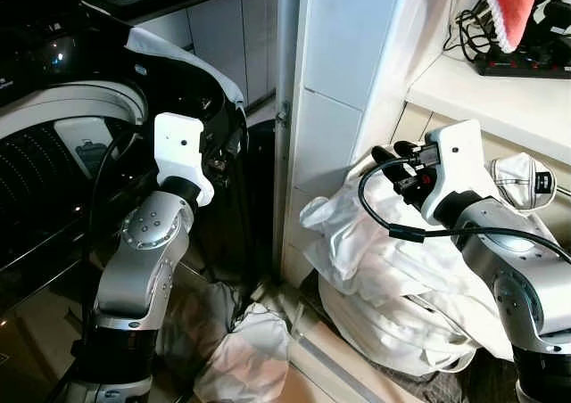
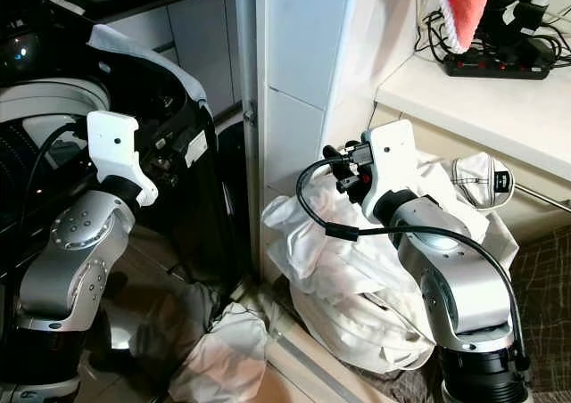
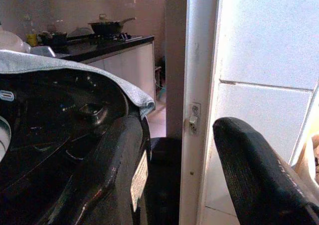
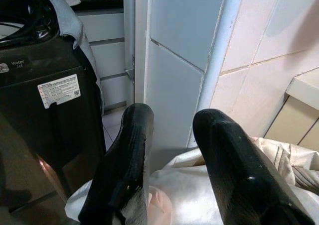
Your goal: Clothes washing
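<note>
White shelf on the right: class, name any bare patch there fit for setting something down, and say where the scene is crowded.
The white shelf is bare along its front, bordered by the power strip and cables behind. Below it is crowded: the pile of white clothes fills the corner under the right gripper, jaws open. More cloth lies on the floor by the black washing machine.

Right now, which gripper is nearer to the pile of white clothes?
The right. The right gripper hangs just over the pile of white clothes, its jaws apart and holding nothing. The left gripper is up beside the black washing machine, across the white door frame.
</note>
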Robot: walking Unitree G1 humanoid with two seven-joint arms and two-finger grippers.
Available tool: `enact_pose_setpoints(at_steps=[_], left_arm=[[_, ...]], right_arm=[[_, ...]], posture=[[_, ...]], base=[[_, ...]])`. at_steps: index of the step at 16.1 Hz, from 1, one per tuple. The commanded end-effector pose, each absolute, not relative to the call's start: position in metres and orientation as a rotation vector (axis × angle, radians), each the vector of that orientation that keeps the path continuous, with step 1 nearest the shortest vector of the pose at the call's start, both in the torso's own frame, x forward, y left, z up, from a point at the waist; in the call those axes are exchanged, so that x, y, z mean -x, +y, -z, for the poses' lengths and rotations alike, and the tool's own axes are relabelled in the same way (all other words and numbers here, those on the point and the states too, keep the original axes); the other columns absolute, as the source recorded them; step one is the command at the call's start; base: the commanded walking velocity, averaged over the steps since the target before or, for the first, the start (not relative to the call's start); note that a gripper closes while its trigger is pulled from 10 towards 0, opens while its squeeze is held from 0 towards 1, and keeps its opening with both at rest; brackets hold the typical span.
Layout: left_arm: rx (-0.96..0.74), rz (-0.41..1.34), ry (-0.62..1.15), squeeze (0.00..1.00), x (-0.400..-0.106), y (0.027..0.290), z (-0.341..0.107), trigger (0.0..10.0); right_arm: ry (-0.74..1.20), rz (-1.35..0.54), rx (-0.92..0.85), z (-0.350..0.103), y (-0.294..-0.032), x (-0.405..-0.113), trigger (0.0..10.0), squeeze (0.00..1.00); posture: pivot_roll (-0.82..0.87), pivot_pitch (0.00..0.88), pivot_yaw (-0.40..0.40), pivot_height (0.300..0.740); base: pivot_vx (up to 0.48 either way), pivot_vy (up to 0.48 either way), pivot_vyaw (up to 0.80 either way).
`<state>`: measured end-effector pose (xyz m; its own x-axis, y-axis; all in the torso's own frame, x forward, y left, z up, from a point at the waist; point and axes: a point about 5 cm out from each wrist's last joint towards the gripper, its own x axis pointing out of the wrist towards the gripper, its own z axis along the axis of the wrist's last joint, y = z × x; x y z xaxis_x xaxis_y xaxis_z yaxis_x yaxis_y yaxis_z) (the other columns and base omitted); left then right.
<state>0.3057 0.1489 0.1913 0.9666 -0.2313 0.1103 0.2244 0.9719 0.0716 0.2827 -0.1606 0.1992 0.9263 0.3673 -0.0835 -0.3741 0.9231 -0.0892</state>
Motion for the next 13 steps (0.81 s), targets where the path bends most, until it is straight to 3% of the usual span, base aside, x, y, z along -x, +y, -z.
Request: enact_pose_setpoints(at_steps=[1, 13], left_arm=[[-0.070, 0.251, -0.146, 0.00, -0.3044, 0.1474, -0.1993, 10.0], [-0.070, 0.280, -0.136, 0.00, -0.3027, 0.1467, -0.1977, 10.0]], right_arm=[[0.058, -0.393, 0.113, -0.2011, -0.1582, -0.2808, 10.0, 0.00], [0.063, -0.401, 0.112, -0.1989, -0.1561, -0.2783, 10.0, 0.00]], posture=[[0.05, 0.000, 0.000, 0.740], [0.05, 0.000, 0.008, 0.740]], base=[[0.349, 0.000, 0.00], [0.350, 0.000, 0.00]])
